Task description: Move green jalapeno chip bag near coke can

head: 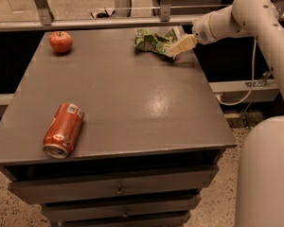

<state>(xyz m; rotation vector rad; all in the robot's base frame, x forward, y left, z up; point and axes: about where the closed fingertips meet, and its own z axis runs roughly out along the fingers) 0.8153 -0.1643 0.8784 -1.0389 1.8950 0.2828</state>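
Observation:
The green jalapeno chip bag point(151, 40) lies crumpled at the far edge of the grey table point(132, 98), right of centre. My gripper point(178, 47), cream-coloured, reaches in from the right on the white arm point(246, 13) and sits at the bag's right end, overlapping its edge. The coke can point(64, 130) lies on its side near the front left of the table, its silver top towards the front edge, far from the bag.
A red apple point(60, 41) sits at the far left of the table. A metal rail point(109, 22) runs behind the table. Drawers point(118, 189) are under the tabletop. Part of my white arm shows at the lower right, and a cable point(246, 91) hangs on the right.

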